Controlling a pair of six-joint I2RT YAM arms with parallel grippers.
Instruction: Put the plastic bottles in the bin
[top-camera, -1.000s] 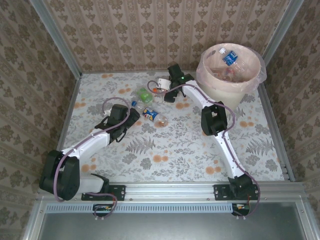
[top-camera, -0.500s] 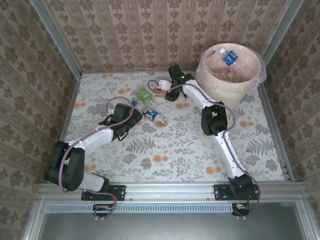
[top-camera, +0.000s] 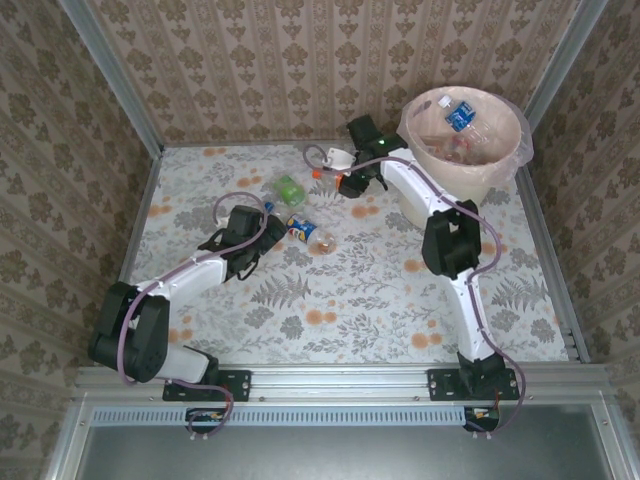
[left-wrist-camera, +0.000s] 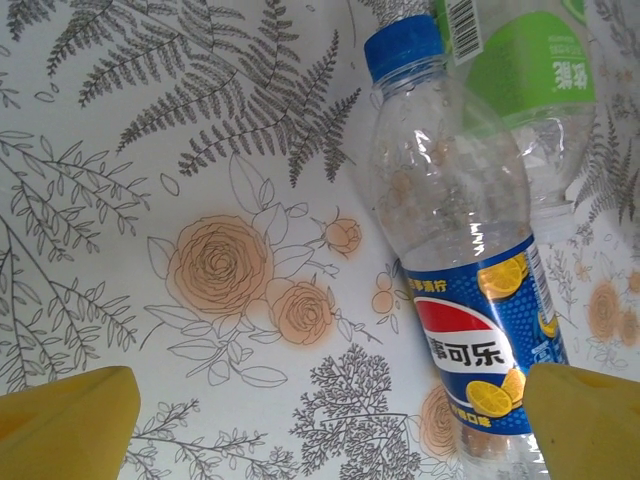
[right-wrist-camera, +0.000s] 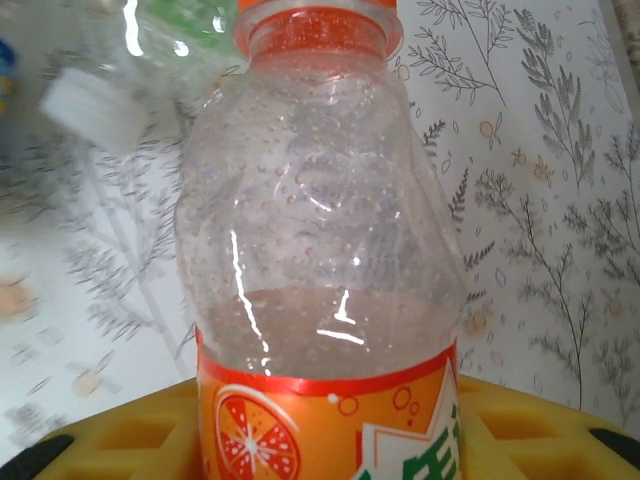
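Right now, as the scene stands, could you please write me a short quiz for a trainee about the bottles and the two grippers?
1. True or false: the left gripper is open and holds nothing.
2. Which label colour has the held bottle in the right gripper? A blue, B orange, C green.
3. Fill the gap: the green-label bottle lies on the ___, not in the bin.

Key: 1 true; 2 B; 3 table.
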